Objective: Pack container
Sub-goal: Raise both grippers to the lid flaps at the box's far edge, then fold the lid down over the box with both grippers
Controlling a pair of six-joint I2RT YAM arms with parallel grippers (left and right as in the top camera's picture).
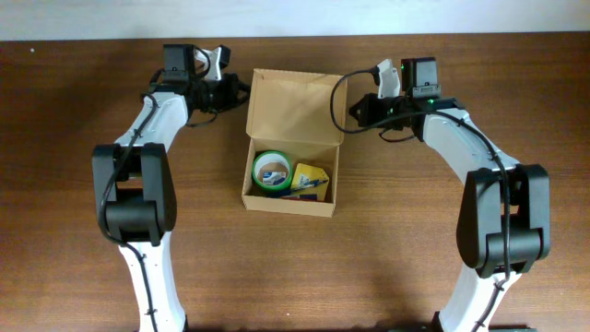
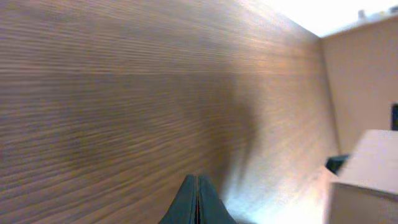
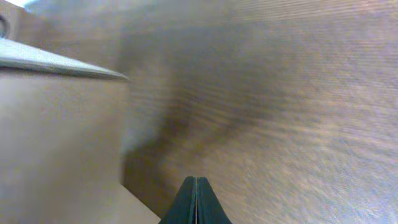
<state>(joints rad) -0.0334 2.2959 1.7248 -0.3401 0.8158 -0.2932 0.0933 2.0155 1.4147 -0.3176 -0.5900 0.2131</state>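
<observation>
Container (image 1: pixel 288 204) holds tape roll (image 1: pixel 273 173), yellow pack (image 1: pixel 310 179); lid (image 1: pixel 295 103) unclosed. Left gripper (image 1: pixel 241 91) 10 o'clock, right gripper (image 1: pixel 353 112) 2 o'clock: both closed, empty.

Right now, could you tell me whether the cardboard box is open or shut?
Open: the box has its lid folded back, and a green tape roll and yellow packet show inside.

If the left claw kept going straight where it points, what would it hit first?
Probably the brown wooden table: the shut left gripper aims at bare wood, with the tan cardboard box off to one side. Depth is hard to judge.
</observation>
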